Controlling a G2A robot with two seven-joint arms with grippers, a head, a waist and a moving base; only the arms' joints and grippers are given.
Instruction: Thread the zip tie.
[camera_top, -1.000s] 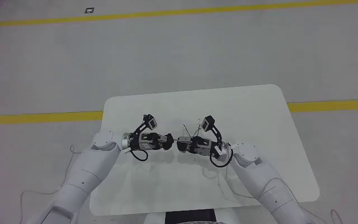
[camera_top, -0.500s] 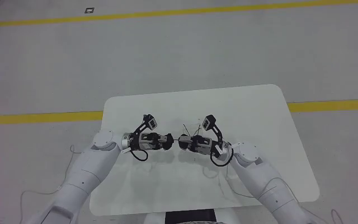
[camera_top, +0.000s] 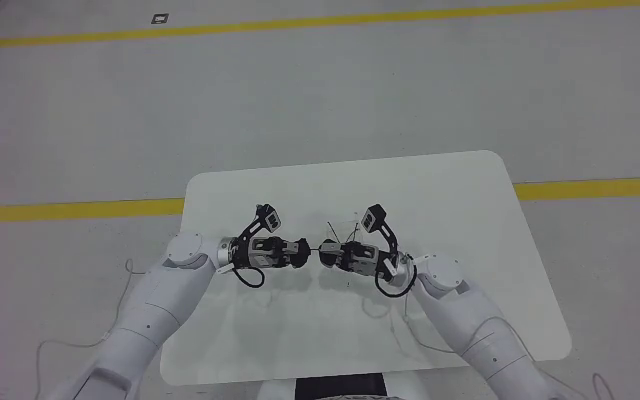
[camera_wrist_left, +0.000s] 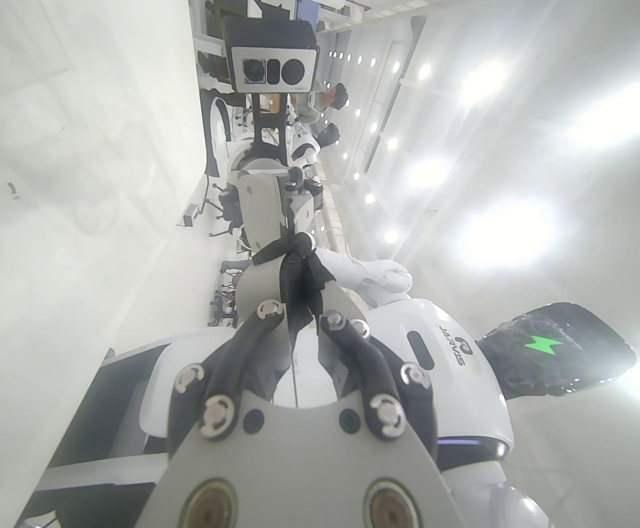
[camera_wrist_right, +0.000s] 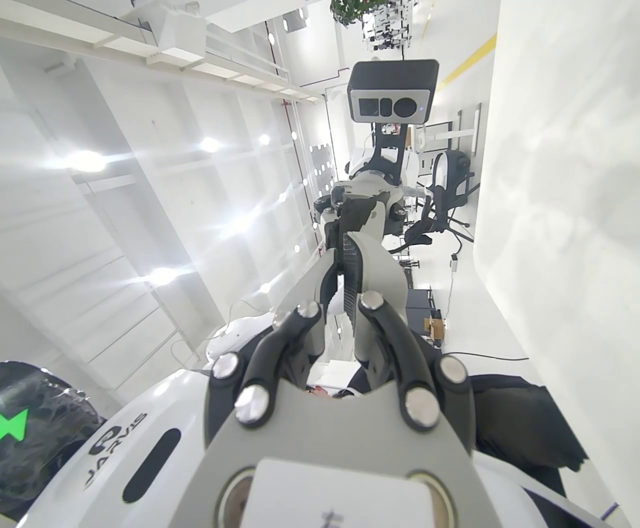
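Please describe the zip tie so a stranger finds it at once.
Above the white table, the left pincer and right pincer face each other. The zip tie is the thin dark strand bridging their tips, the only thing between them.

Zip tie (camera_top: 313, 250) lies between opposing fingertips. Left gripper (camera_top: 304, 253) and right gripper (camera_top: 321, 257) face tip to tip, above mid-table (camera_top: 450, 200).

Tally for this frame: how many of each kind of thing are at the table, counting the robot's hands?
Robot hands: 2, the left hand and the right hand
Zip tie: 1, the thin dark zip tie between the two hands
Table: 1, the white table
Total: 4
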